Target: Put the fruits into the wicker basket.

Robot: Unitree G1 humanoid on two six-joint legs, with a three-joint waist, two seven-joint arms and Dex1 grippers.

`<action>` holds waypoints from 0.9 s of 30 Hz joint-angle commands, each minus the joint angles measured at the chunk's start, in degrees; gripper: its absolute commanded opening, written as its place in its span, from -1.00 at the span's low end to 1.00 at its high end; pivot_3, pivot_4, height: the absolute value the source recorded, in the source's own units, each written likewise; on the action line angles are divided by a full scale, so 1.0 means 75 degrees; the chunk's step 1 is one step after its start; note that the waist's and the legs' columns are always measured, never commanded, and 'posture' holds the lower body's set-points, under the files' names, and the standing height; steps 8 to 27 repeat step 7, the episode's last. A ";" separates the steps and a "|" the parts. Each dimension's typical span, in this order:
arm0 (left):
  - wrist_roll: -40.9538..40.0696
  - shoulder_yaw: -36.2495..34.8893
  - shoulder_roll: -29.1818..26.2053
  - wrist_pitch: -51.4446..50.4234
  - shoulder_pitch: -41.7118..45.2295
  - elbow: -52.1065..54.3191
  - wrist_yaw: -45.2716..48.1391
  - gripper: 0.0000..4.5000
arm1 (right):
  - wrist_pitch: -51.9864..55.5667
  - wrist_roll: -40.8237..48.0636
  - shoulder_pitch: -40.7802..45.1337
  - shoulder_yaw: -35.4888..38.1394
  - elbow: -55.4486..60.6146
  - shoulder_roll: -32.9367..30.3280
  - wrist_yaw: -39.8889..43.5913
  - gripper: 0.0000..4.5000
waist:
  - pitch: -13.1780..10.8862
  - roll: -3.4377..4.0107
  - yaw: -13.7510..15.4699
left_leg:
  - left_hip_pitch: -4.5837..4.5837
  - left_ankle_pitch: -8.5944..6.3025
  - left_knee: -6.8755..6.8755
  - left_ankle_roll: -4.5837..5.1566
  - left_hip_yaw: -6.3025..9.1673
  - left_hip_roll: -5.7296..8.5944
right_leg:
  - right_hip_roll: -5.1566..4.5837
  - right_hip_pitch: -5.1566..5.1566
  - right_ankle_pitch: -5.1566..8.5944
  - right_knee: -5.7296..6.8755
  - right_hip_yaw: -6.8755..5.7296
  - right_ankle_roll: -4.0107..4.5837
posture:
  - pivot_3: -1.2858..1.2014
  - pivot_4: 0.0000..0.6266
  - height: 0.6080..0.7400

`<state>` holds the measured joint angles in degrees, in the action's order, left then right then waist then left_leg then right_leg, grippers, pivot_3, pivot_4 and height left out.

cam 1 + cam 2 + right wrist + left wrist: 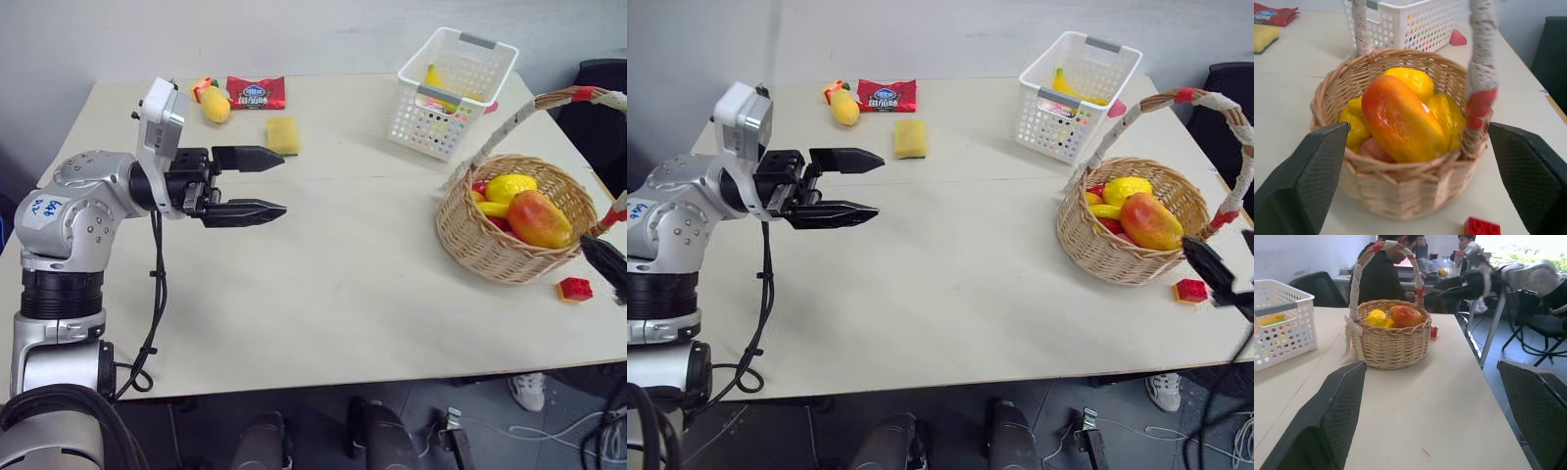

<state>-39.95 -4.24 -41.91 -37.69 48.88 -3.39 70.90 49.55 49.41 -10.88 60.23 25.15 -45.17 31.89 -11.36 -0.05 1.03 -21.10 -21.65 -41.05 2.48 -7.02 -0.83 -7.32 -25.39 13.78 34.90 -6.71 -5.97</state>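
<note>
**Fruits in the basket, both claws empty**

While the left claw (257,184) hung wide and empty above the table (323,284), one wicker basket (490,245) held one mango (537,219) and one lemon (510,186). Beside it, the right claw (1415,176) gaped wide, gripping nothing, near one red brick (574,289).

Mango (538,219) and lemon (510,185) in wicker basket (480,247).
</note>
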 commanded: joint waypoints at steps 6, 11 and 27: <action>0.0385 0.0009 -0.0124 0.0392 0.0145 -0.0426 0.0376 1.00 | 0.1850 0.2174 -0.2478 0.3502 -0.0552 -0.1066 0.2275 0.99 | 0.0002 -0.0005 0.0051 | -0.0001 -0.0007 0.0005 0.0016 -0.0001 0.0002 | -0.0002 0.0003 -0.0007 -0.0018 0.0002 -0.0003 | 0.03 -0.52 1.00; 0.0426 0.0023 -0.0108 0.0409 0.0167 -0.0470 0.0392 1.00 | 0.1854 0.2211 -0.2636 0.3619 -0.0595 -0.1095 0.2400 0.99 | 0.0002 -0.0005 0.0051 | 0.0001 -0.0009 0.0005 0.0020 -0.0001 0.0002 | -0.0003 0.0008 -0.0010 -0.0024 0.0003 -0.0005 | 0.03 -0.52 1.00; 0.0426 0.0023 -0.0108 0.0409 0.0167 -0.0470 0.0392 1.00 | 0.1854 0.2211 -0.2636 0.3619 -0.0595 -0.1095 0.2400 0.99 | 0.0002 -0.0005 0.0051 | 0.0001 -0.0009 0.0005 0.0020 -0.0001 0.0002 | -0.0003 0.0008 -0.0010 -0.0024 0.0003 -0.0005 | 0.03 -0.52 1.00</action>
